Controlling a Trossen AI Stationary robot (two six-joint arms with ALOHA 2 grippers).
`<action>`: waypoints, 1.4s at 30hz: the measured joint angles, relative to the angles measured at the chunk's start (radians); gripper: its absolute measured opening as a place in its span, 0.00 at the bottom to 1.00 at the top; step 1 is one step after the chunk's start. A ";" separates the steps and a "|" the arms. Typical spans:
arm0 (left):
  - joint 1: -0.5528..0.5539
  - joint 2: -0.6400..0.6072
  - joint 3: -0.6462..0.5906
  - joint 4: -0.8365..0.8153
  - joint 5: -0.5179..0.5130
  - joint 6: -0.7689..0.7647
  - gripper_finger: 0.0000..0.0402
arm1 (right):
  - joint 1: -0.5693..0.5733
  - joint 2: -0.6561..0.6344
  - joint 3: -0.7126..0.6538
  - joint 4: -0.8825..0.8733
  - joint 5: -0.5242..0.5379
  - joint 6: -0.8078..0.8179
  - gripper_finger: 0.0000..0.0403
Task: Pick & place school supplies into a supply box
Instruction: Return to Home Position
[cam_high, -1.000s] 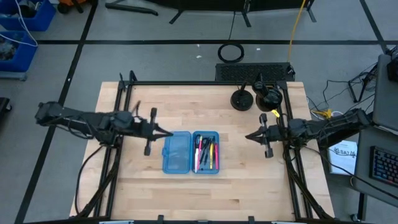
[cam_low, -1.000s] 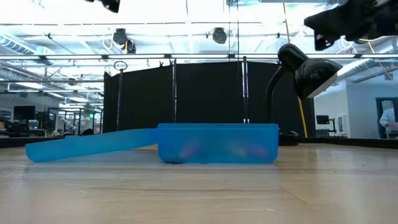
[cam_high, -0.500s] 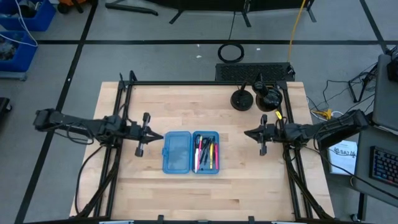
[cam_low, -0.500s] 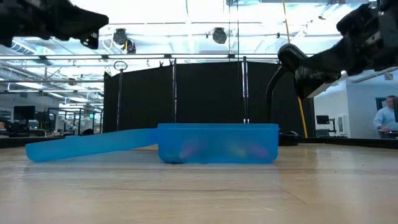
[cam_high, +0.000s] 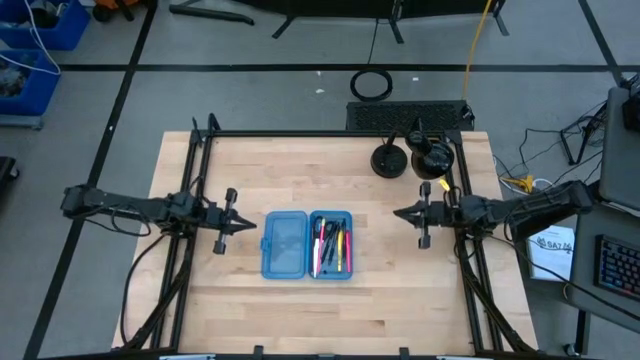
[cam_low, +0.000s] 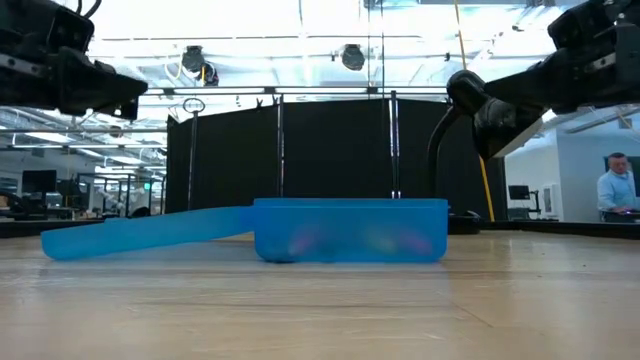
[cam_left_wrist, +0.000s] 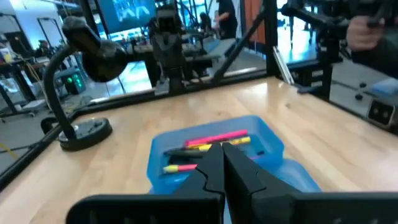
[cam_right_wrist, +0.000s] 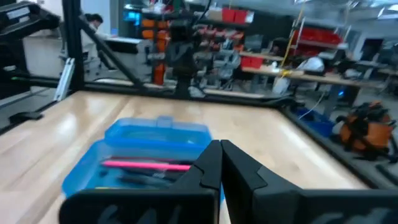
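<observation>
The blue supply box (cam_high: 307, 244) lies open flat at the table's middle. Its left half (cam_high: 284, 245) holds nothing that I can see. Its right half (cam_high: 331, 243) holds the school supplies: pink, yellow and black pens (cam_high: 329, 244), also seen as pens (cam_left_wrist: 211, 138) in the left wrist view and as a pink pen (cam_right_wrist: 146, 165) in the right wrist view. My left gripper (cam_high: 254, 225) hangs shut, level, left of the box. My right gripper (cam_high: 396, 213) hangs shut, level, right of the box. Both are clear of the table and hold nothing.
A black desk lamp (cam_high: 432, 155) with a round base (cam_high: 388, 161) stands at the table's far right corner. Bare wood lies near and far of the box. A person (cam_low: 612, 190) stands in the room beyond the table.
My left gripper has drawn back from the box toward the table's left edge and sunk, staying shut. My right gripper has sunk a little and stays shut. The box and pens have not moved.
</observation>
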 joint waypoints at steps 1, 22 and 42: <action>-0.001 -0.013 0.000 -0.019 -0.001 0.005 0.00 | -0.008 -0.012 0.000 -0.003 -0.001 -0.009 0.00; -0.011 -0.057 0.000 -0.140 -0.024 -0.010 0.01 | -0.031 -0.128 -0.043 -0.053 -0.005 0.067 0.00; -0.011 -0.046 0.000 -0.139 -0.052 -0.182 0.10 | -0.031 -0.127 -0.043 -0.053 -0.005 0.075 0.00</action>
